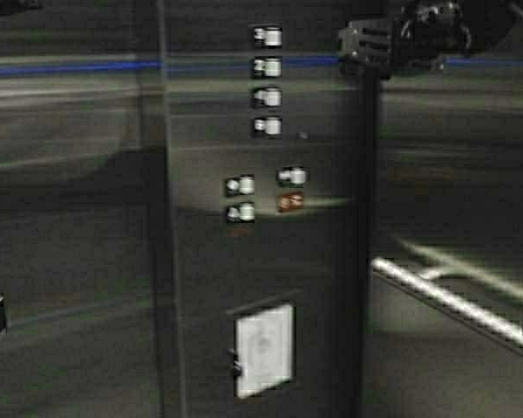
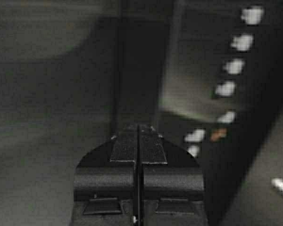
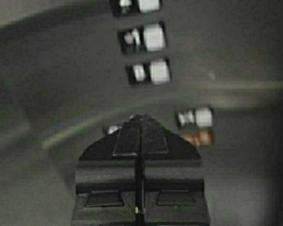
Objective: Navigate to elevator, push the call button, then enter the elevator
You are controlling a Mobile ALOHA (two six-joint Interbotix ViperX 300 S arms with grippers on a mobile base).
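Because the robot faces the elevator (image 1: 87,218) interior's steel wall, its floor-button panel (image 1: 266,174) fills centre view and the handrail (image 1: 453,300) sits at 4 o'clock. Left gripper (image 2: 138,128) and right gripper (image 3: 140,117) have fingers pressed together, probably for clearance. No call button visible.

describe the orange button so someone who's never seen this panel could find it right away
Start at the steel button panel inside the elevator, left of the handrail. A column of four white buttons runs down its top; below them sits a small cluster, and the orange button is at its lower right, under a white one. It is the only button that isn't white.
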